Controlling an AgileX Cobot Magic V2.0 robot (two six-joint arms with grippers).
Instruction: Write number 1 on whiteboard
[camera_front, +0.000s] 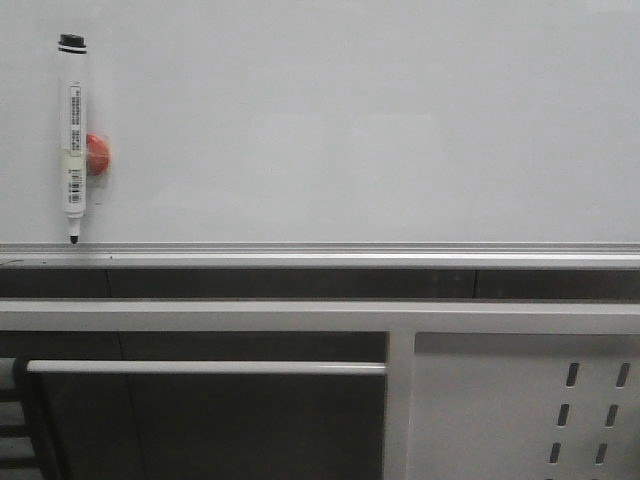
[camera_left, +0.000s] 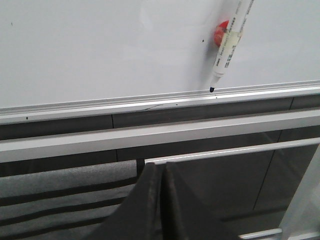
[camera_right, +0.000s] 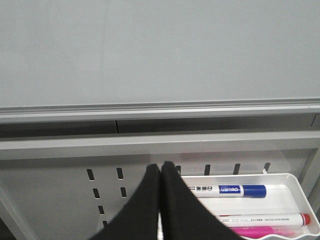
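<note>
Pale glossy whiteboard (camera_front: 350, 120) across the whole front view, silver rail below. Uncapped marker pen (camera_front: 73, 140) stuck upright at far left beside a red magnet (camera_front: 97, 154), tip down just above the rail. Tiny black specks (camera_left: 203, 40) nearby. No stroke of number 1 visible. White perforated panel (camera_right: 60, 185) and tray (camera_right: 297, 200) of markers lower right. Left gripper (camera_left: 162, 200) closed, empty. Right gripper (camera_right: 160, 200) closed, empty.

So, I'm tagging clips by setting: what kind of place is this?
Probably an office or classroom: a whiteboard with a marker hung on it, and a tray of pens below.
</note>
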